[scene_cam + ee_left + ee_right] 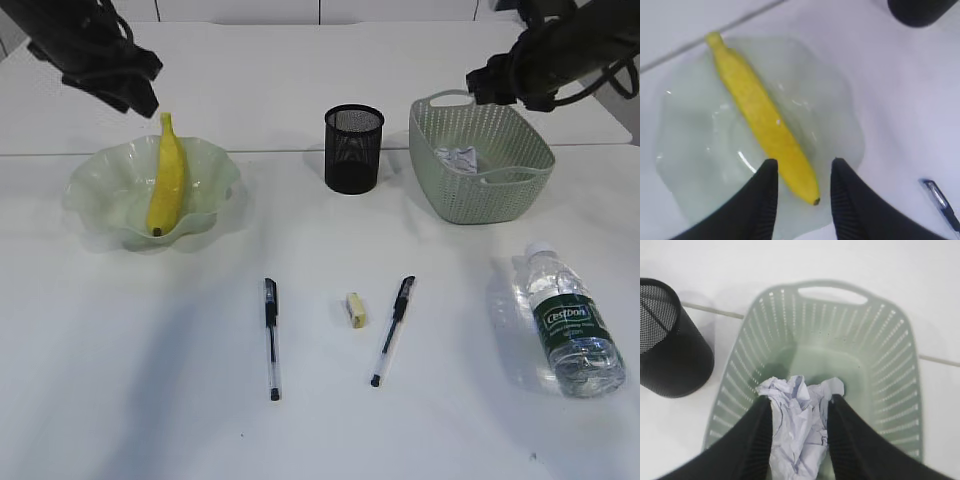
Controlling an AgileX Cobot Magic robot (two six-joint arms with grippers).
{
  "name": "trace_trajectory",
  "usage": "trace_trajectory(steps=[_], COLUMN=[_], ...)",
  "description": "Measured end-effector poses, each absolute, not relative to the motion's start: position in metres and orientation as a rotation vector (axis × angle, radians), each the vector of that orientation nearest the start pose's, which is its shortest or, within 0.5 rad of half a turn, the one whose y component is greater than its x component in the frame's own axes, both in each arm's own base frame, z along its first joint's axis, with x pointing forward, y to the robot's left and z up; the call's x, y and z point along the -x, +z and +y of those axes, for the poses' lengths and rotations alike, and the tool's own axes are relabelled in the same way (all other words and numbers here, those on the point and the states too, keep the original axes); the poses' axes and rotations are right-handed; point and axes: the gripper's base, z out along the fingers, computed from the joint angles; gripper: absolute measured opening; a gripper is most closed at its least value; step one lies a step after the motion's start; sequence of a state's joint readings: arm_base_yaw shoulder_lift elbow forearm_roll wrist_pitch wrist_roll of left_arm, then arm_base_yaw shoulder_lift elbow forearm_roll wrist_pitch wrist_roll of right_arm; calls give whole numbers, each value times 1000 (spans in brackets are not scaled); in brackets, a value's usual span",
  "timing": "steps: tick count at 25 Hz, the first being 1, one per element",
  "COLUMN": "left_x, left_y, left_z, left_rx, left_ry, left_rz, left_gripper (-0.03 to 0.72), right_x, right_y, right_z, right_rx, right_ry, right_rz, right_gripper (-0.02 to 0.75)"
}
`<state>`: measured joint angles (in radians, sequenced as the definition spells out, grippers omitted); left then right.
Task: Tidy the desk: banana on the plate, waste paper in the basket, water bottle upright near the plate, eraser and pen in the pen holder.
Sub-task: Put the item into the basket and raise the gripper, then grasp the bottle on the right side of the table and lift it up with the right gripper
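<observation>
Hovering released — left hand (801, 192) over banana (760, 112), right hand (799, 432) above waste paper (799, 432).

Desk (300, 440): plate (100, 190), pen holder (353, 150), basket (480, 190), pens (271, 338), eraser (355, 309), bottle (572, 322).

Basket (880, 355): sage-green, perforated walls, cut-out handle at the far end, standing on the white surface (790, 260). Contents: crumpled white paper ball (799, 427) on the basket floor. Right claw (800, 412): two black fingers (762, 425) parted, one on each side of the paper. Black mesh cup (670, 345): left of the basket, apart from it.
</observation>
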<state>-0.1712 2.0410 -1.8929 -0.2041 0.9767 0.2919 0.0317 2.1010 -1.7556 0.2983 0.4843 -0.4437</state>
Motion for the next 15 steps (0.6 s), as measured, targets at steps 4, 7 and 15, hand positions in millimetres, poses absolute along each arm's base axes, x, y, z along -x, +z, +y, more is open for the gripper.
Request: trace_trajectory(steps=[4,7,15], left_x=[-437,-423,-367], left_y=[328,356,440], left_z=[-89,-86,-72], left_rx=[-501,-499,-472], left_ry=[-181,-153,-80], left_rz=[2432,2370,2169], left_gripper=[244,244,244], right_x=[-478,-471,-453], right_y=[266,272,264], right_z=[29,30,34], right_rx=[341,361,443], right_ry=[98,117,197], right_rz=[2291,2326,2523], right_gripper=[294,295,295])
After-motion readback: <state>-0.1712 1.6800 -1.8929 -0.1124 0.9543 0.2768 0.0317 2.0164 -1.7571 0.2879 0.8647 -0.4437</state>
